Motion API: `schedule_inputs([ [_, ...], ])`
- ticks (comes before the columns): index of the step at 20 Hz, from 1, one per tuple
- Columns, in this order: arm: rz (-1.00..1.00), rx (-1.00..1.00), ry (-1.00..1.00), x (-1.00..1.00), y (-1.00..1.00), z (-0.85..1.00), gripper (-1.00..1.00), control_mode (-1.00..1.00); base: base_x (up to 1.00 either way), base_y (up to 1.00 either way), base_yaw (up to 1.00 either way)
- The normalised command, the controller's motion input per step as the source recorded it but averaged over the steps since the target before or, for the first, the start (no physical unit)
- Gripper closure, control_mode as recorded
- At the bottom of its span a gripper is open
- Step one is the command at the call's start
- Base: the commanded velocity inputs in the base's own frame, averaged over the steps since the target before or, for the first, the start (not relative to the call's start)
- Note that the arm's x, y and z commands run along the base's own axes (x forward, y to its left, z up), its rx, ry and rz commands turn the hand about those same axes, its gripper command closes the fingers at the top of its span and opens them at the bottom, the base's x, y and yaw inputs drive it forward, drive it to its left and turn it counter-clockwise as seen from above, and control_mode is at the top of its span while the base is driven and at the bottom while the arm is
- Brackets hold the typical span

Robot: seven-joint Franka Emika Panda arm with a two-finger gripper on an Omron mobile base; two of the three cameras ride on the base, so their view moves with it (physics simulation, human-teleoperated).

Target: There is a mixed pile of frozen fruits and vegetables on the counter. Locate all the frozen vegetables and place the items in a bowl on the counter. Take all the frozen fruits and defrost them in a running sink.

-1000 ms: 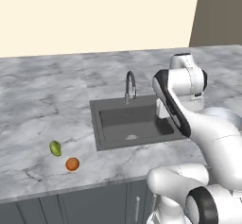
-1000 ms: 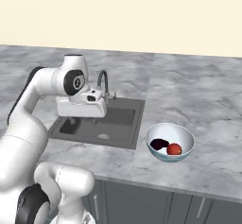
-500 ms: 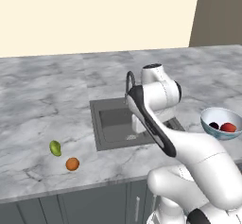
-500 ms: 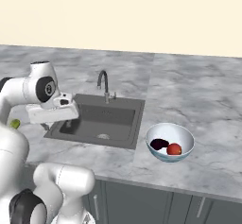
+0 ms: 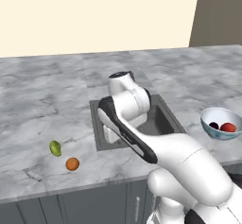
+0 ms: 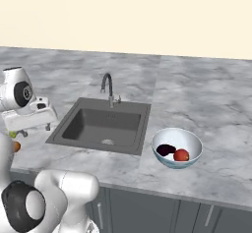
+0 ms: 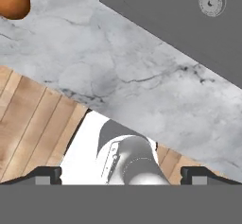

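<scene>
A: Start at the left. What lies on the long grey-and-white veined marble counter (image 5: 42,105)?

B: In the left base view, a small yellow-green oval fruit (image 5: 56,148) at about nine o'clock from the square dark grey sunken sink (image 5: 156,121). Its long axis runs roughly from eleven to five o'clock. Just at its five o'clock, apart from it, sits a small round orange ball (image 5: 72,164), which has no long axis to speak of.

A: And the gripper?

B: The two-finger gripper (image 6: 35,129) hangs over the counter at the sink's left edge in the right base view, small dark tips pointing down. In the hand view the tips stand far apart at the bottom corners, so the jaws are spread wide with nothing between them. The orange ball (image 7: 13,0) shows at eleven o'clock there, the sink's round drain (image 7: 212,1) at one o'clock.

A: The sink itself?

B: The basin looks dry, and the curved slim metal tap (image 6: 108,87) rises at its twelve o'clock rim.

A: Further right?

B: A wide shallow pale blue-white glassy bowl (image 6: 189,139) at the sink's four o'clock. Inside, a dark purple oblong eggplant (image 6: 166,150) lies with its long axis about nine to three, and a small shiny red ball (image 6: 181,155) touches its right end.
</scene>
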Motion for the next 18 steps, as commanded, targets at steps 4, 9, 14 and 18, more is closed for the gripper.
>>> schedule_inputs([
  [4, 0.15, -0.01, 0.06, 0.06, 1.00, -0.21, -1.00, -1.00, 0.00, 0.00, 0.00],
  [9, 0.19, 0.04, 0.04, 0.14, 0.89, -0.44, -1.00, -1.00, 0.00, 0.00, 0.00],
  [14, 0.23, 0.19, 0.02, 0.31, 0.62, -0.62, -1.00, -1.00, 0.00, 0.00, 0.00],
  [18, 0.11, -0.04, 0.09, 0.28, 0.41, -0.09, -1.00, -1.00, 0.00, 0.00, 0.00],
])
